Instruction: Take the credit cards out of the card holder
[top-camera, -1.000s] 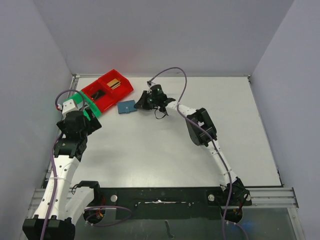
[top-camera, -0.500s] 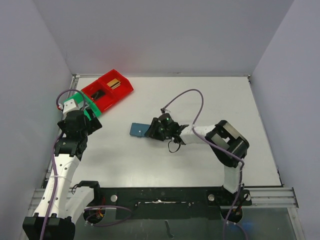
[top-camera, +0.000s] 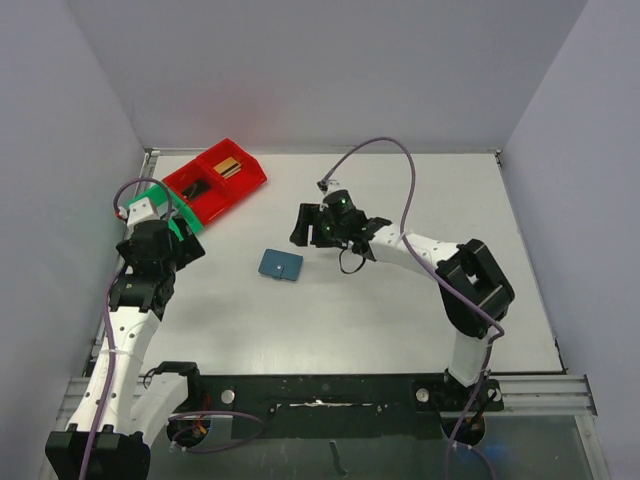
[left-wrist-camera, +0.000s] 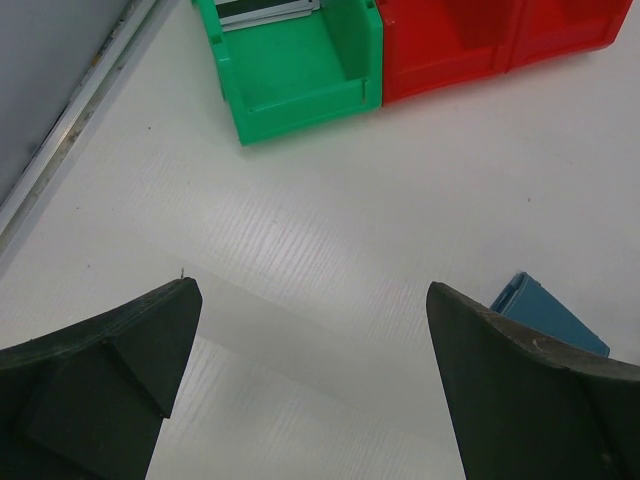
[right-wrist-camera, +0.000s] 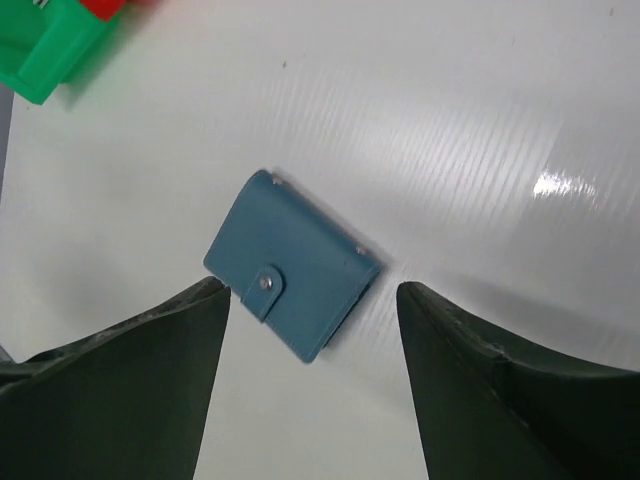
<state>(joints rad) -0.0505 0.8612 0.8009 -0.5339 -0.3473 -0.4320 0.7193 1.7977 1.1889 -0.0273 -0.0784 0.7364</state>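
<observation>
Reading this as pre-grasp, with nothing extracted yet. The card holder (top-camera: 281, 265) lies flat and closed on the worktop (top-camera: 400, 300), left of centre in the top view, with its snap tab (right-wrist-camera: 265, 284) fastened and no cards showing.

The right end effector (top-camera: 305, 228) hangs just up-right of it, fingers apart and empty. Its wrist view frames the holder between the two fingers.

The left end effector (left-wrist-camera: 310, 295) is also apart and empty, at the left of the top view near the green bin (left-wrist-camera: 300, 70) and red bin (left-wrist-camera: 450, 45). The holder's corner peeks in at the right of its wrist view.

Next move likely needs one arm pinning a panel while the other pops the snap and folds the holder open to reach the pockets. It is thin and flat on the worktop, so I expect it to slide under an edge grab.
</observation>
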